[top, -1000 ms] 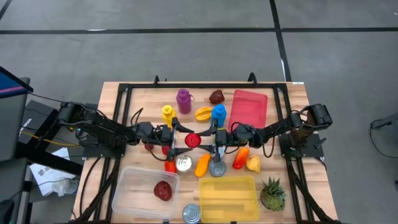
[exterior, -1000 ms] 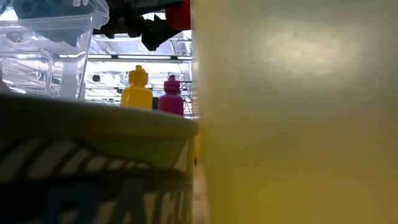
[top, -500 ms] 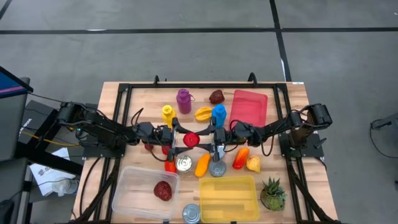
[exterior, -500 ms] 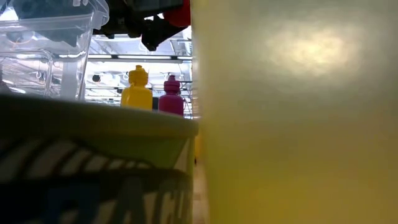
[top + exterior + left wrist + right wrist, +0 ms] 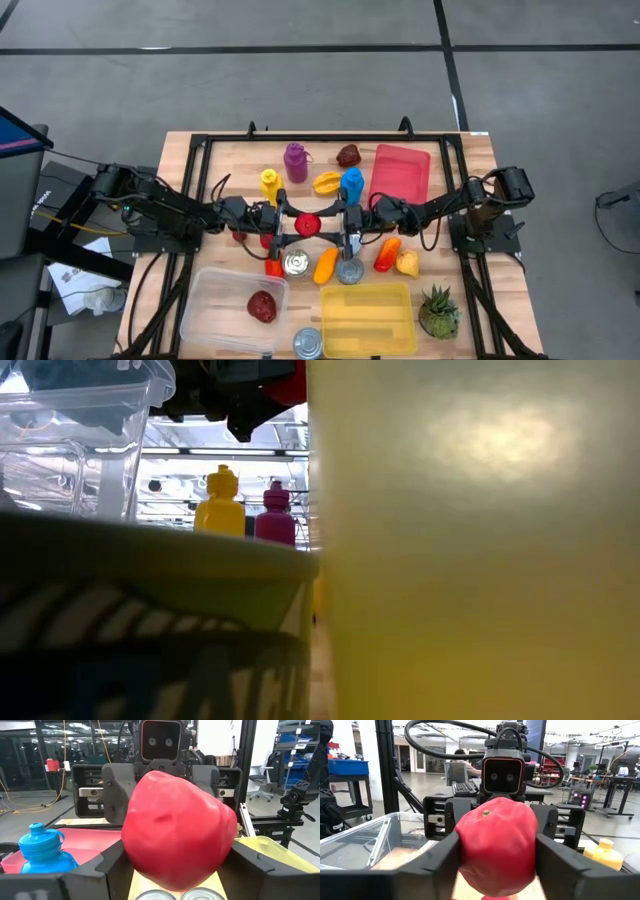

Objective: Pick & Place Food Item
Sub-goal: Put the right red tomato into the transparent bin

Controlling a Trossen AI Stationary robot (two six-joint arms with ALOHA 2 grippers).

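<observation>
A glossy red fruit [image 5: 307,223] hangs in the air above the middle of the table, between my two grippers, which face each other level. My left gripper [image 5: 293,223] comes from the table's left and is shut on the fruit [image 5: 175,835]. My right gripper [image 5: 325,223] comes from the right. Its fingers [image 5: 445,862] stand open, close on either side of the fruit [image 5: 495,845], whose small stem mark faces that wrist camera. The low view shows only a red edge [image 5: 288,382] at the top. My left gripper pinches the fruit's two opposite sides [image 5: 131,851] between its two fingers, coming level from the table's left. The fruit is lifted clear of the table. My right gripper's fingers lie right against the fruit's sides [image 5: 532,845]; I cannot tell whether they touch it.
Below the fruit stand two cans [image 5: 295,263], an orange vegetable [image 5: 325,265] and other food items. A clear tub [image 5: 215,310] holding a dark red item and a yellow tray [image 5: 367,335] lie near the front edge. Bottles [image 5: 295,160] and a red tray [image 5: 400,172] stand behind.
My left gripper's fingers have drawn in onto the red fruit, and my right gripper's fingers have parted a little. Both arms and the fruit have stayed in place above the table's middle.
</observation>
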